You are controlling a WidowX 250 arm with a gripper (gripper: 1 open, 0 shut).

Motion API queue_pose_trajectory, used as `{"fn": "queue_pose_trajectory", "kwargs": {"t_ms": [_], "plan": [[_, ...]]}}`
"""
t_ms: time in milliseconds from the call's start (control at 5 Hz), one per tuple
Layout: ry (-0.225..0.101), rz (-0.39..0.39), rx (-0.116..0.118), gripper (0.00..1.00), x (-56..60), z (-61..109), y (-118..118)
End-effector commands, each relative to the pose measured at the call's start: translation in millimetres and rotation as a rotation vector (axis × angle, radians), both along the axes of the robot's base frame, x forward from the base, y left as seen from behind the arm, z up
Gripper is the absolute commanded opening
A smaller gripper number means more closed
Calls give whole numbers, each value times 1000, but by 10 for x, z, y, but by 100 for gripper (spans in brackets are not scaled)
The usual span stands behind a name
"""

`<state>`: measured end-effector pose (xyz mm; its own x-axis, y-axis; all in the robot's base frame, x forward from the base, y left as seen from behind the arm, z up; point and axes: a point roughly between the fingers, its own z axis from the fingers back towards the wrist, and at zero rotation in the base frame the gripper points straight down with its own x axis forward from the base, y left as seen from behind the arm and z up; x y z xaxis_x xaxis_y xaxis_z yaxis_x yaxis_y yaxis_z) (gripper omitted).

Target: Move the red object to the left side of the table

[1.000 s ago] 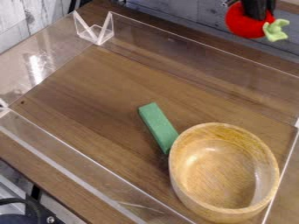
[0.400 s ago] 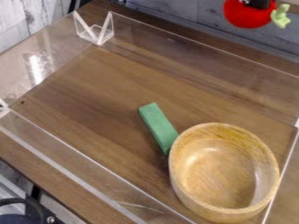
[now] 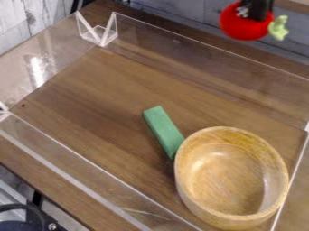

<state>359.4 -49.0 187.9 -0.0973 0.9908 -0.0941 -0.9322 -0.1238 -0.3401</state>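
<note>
The red object [image 3: 247,23], a small round red toy fruit with a green leaf tip on its right, hangs in the air near the top right, above the back of the table [image 3: 145,86]. My gripper [image 3: 255,9] reaches down from the top edge and is shut on the red object; only its dark lower fingers show, the rest is out of frame.
A green rectangular block [image 3: 163,131] lies on the wood just left of a large wooden bowl [image 3: 232,176] at the front right. Low clear acrylic walls [image 3: 72,171] border the tabletop, with a clear corner bracket [image 3: 97,29] at the back left.
The gripper has carried the red object a little to the left along the top edge, rising slightly midway and then coming back down.
</note>
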Motion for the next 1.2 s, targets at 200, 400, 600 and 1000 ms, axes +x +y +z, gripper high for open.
{"fn": "queue_pose_trajectory", "kwargs": {"t_ms": [200, 400, 600, 1000], "plan": [[-69, 159, 10, 0, -245, 100, 619], [-70, 205, 19, 0, -388, 48, 932], [-68, 265, 24, 0, -536, 42, 1206], [-73, 351, 41, 0, -723, -130, 1841]]}}
